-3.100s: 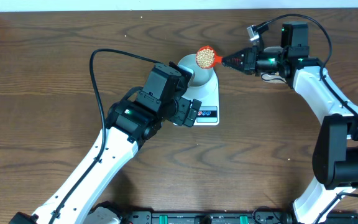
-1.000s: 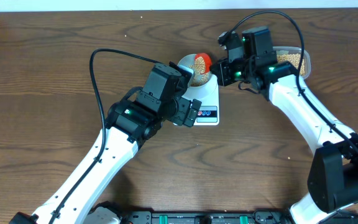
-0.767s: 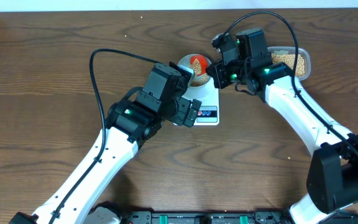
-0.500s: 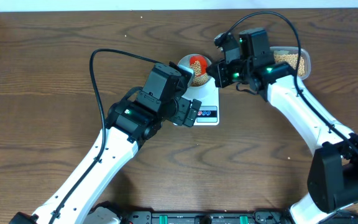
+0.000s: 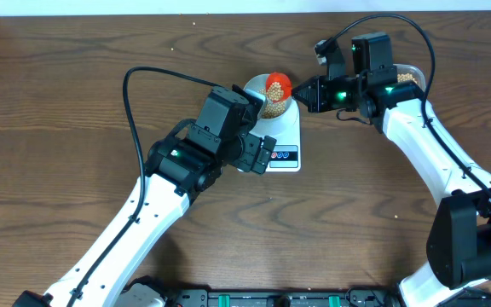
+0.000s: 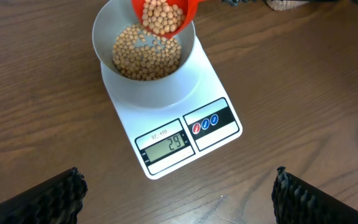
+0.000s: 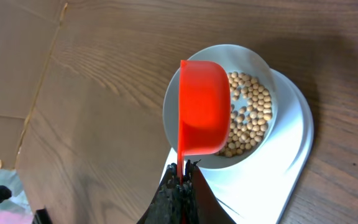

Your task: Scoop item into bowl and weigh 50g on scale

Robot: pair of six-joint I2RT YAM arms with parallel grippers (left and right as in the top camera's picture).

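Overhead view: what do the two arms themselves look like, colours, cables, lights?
Both arms are alike: the left arm and right arm have smooth white links and boxy black joint housings with small green lights. A thin black cable loops above each. The left fingers are black with ribbed pads; the right fingers are black too.

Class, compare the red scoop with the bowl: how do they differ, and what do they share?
Colour: the scoop is red, the bowl pale white. Support: the scoop hangs in the right hand over the bowl; the bowl sits on the scale. Pose: the scoop is tilted, the bowl upright. Both hold beans.
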